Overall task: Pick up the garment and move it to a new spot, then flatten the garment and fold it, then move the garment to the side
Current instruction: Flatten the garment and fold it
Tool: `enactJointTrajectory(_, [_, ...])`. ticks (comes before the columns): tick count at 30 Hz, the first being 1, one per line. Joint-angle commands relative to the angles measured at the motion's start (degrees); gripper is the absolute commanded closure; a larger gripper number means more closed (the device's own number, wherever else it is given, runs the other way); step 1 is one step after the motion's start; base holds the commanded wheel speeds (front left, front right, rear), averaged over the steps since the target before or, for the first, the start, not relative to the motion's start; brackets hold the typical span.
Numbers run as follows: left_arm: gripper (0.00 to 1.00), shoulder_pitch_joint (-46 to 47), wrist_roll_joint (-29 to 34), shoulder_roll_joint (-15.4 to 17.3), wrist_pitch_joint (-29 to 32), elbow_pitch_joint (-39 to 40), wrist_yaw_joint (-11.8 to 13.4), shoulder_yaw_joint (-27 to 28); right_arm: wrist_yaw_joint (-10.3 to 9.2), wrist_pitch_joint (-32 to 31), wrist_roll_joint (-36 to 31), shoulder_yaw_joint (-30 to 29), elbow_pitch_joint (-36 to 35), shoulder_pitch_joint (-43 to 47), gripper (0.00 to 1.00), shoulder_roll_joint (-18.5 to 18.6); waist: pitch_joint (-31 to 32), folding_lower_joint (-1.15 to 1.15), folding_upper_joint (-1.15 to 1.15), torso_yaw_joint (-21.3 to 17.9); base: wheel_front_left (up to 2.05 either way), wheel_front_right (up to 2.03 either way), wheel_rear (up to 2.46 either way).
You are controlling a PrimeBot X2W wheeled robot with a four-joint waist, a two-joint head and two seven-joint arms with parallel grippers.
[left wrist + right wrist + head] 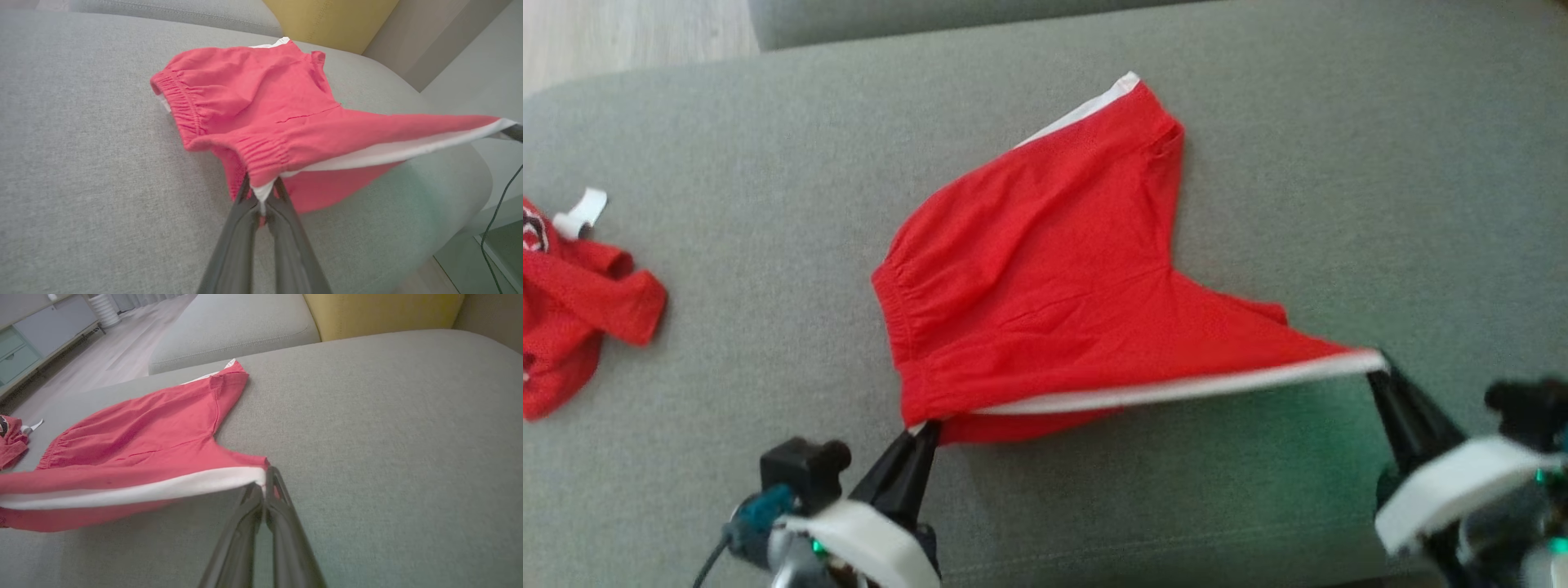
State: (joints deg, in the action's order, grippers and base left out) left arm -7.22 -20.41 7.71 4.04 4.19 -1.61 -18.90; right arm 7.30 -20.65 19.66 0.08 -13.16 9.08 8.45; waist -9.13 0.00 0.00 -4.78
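Left end effector [925, 431] is pressed together on the shorts [1045, 278], pinching the waistband corner where the white stripe ends. Right end effector [1376, 371] pinches the stripe's other end, at the leg hem. Between them the near edge is taut and lifted off the grey sofa [1339, 163], while the far leg lies flat on it. A second red garment [572, 310] lies crumpled well to the left.

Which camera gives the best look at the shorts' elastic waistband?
The left wrist view: the waistband is close, its gathers sharp, one end pinched in the left pincer. The head view shows it smaller and blurrier; the right wrist view, faint and distant.
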Motion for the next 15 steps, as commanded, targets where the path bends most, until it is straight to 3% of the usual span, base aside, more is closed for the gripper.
enactJointTrajectory(1, [1.00, 4.45, -0.36, 0.65, 0.18, 1.83, -0.30, 1.82, 0.19, 0.04, 0.10, 1.14, -1.62, -4.98, 1.00, 1.94, -1.73, 0.00, 0.00, 0.71, 0.00, 0.00, 0.00])
enactJointTrajectory(15, [1.00, 25.34, -4.09, -0.95, 0.33, -6.52, -3.83, 2.09, 0.19, 0.41, 4.86, 10.01, 19.76, -40.57, 1.00, 10.66, -14.04, 0.00, 0.00, 8.33, 0.00, 0.00, 0.00])
